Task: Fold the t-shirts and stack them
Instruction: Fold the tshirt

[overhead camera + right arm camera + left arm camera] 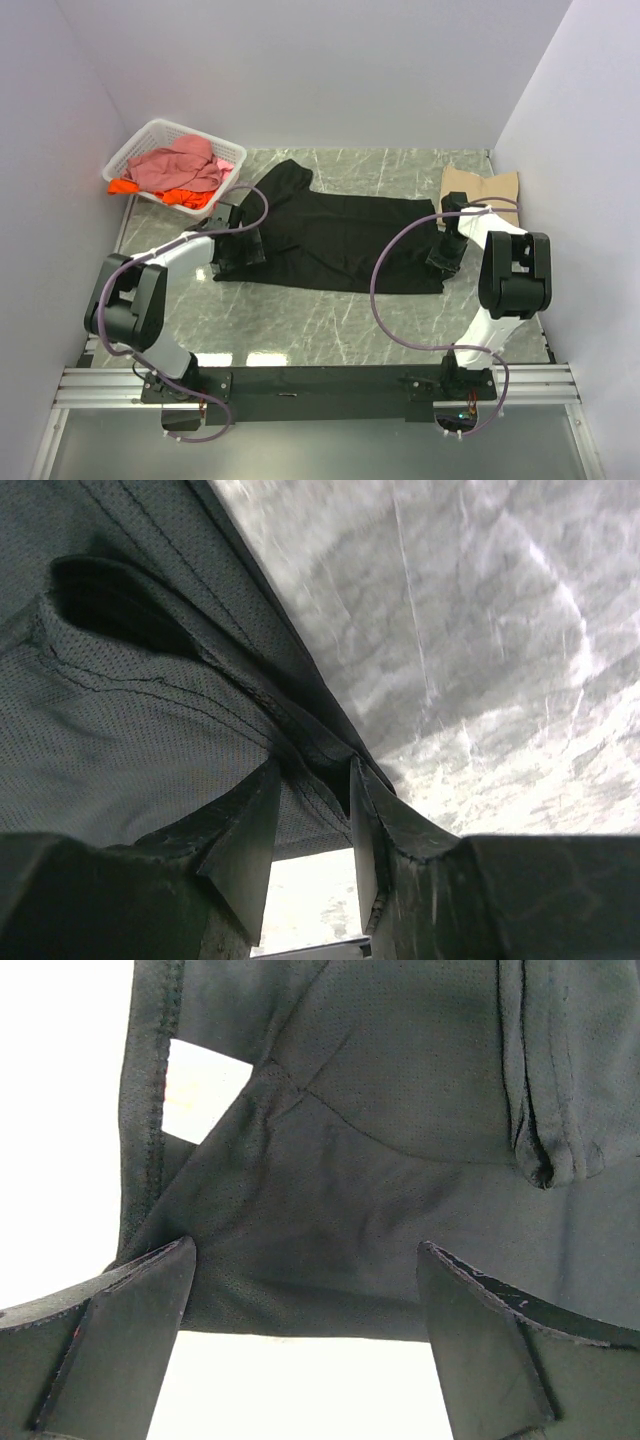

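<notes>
A black t-shirt (330, 240) lies spread flat across the middle of the table. My left gripper (235, 248) is at its left end, by the collar. In the left wrist view that gripper (305, 1260) stands wide open over the shirt's edge, near a white neck label (205, 1090), and holds nothing. My right gripper (445, 255) is at the shirt's right edge. In the right wrist view its fingers (245, 840) are partly closed, a gap still between them, and the shirt's hem (300, 750) passes between the tips. A folded tan t-shirt (480, 188) lies at the back right.
A white lattice basket (150, 140) at the back left holds a pink t-shirt (180, 165) and an orange one (125, 186). Walls close in the table on the left, back and right. The arms' bases stand on a black rail (320, 382) at the near edge.
</notes>
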